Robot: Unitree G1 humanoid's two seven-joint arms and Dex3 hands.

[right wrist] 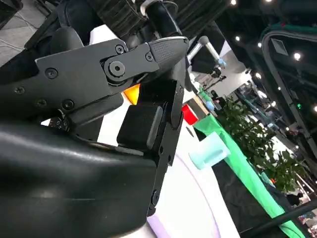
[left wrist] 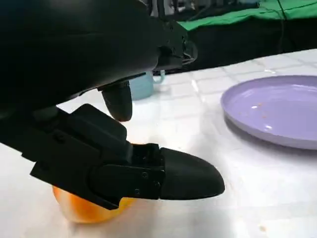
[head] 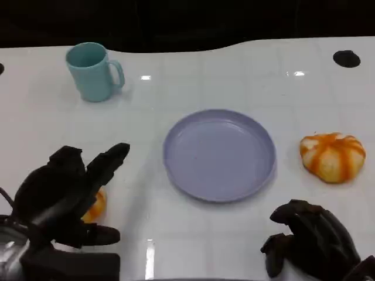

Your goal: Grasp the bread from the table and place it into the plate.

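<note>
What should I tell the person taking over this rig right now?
Left robot hand: above the table, fingers over an orange bread piece; a firm grip isn't clear.
Right robot hand: fingers curled in, holding nothing, near the table edge.
Things: the purple plate sits mid-table with nothing in it; a striped orange bread lies on the table beside it, on the robot's right. A teal mug stands at the far left.
Done: no bread placed.
Left: grasp the bread, set it in the plate.
</note>
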